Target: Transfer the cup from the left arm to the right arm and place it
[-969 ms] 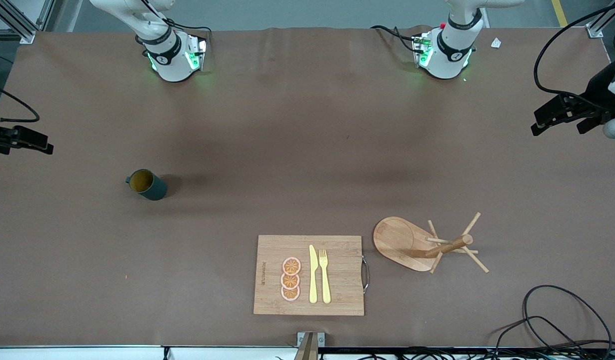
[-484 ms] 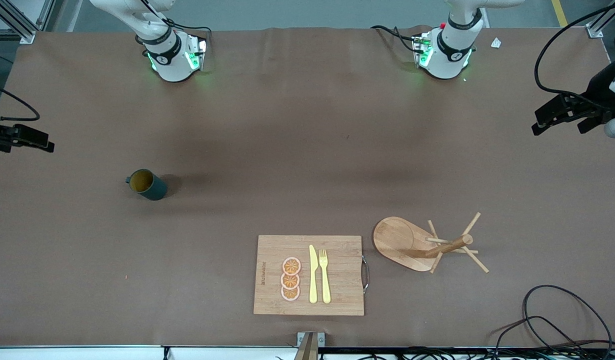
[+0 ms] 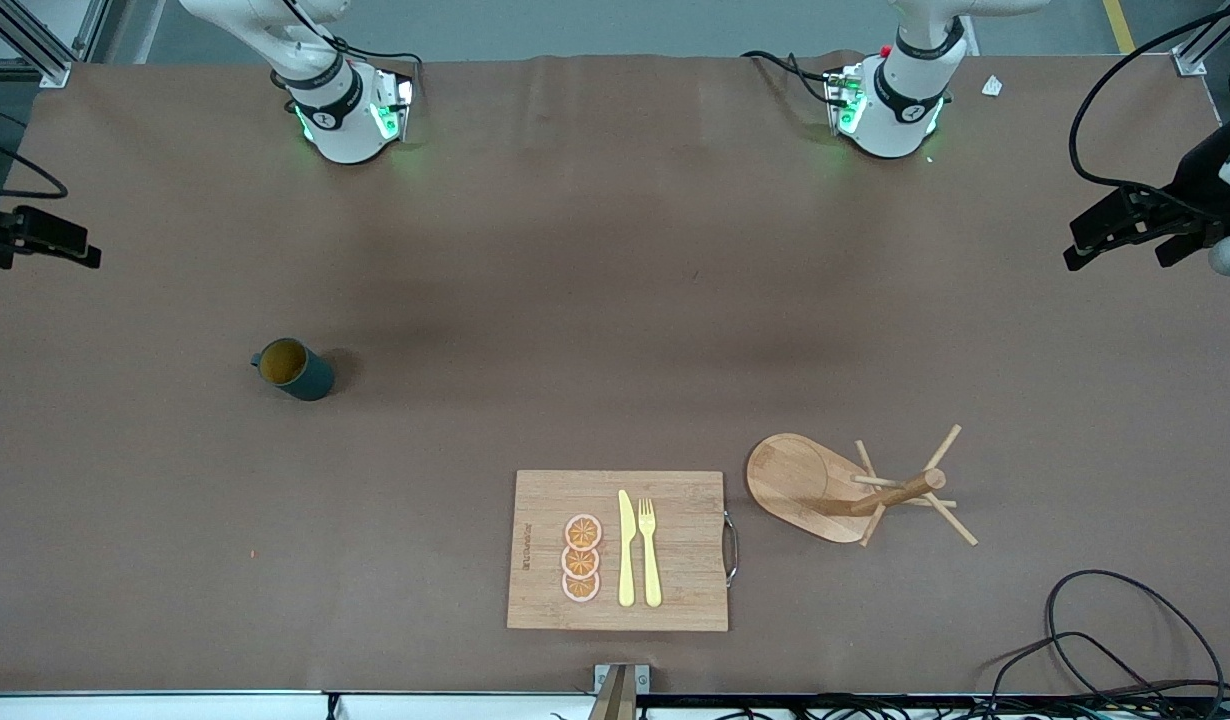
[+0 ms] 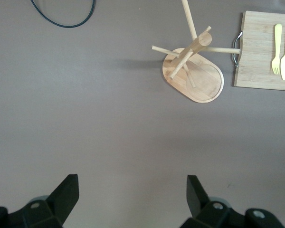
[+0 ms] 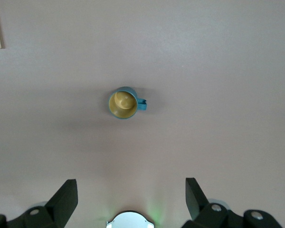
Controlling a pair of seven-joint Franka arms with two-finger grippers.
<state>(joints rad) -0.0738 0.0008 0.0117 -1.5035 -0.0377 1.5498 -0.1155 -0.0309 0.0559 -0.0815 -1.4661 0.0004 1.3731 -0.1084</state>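
Note:
The cup [image 3: 293,368] is a dark teal ribbed mug with an amber inside. It stands upright on the brown table toward the right arm's end, alone, with nothing touching it. It also shows from above in the right wrist view [image 5: 124,103], handle to one side. My right gripper [image 3: 45,240] hangs high over the table edge at the right arm's end, open and empty [image 5: 130,198]. My left gripper [image 3: 1115,228] hangs high over the left arm's end of the table, open and empty [image 4: 132,195].
A wooden peg rack [image 3: 855,488] on an oval base stands near the front camera toward the left arm's end. Beside it lies a cutting board [image 3: 545,500] with orange slices [image 3: 581,558], a yellow knife [image 3: 626,548] and fork [image 3: 650,550]. A black cable [image 3: 1125,640] loops at the table corner.
My right gripper has drifted along the table edge toward the robots' bases. The left gripper has barely shifted. The cup has not moved.

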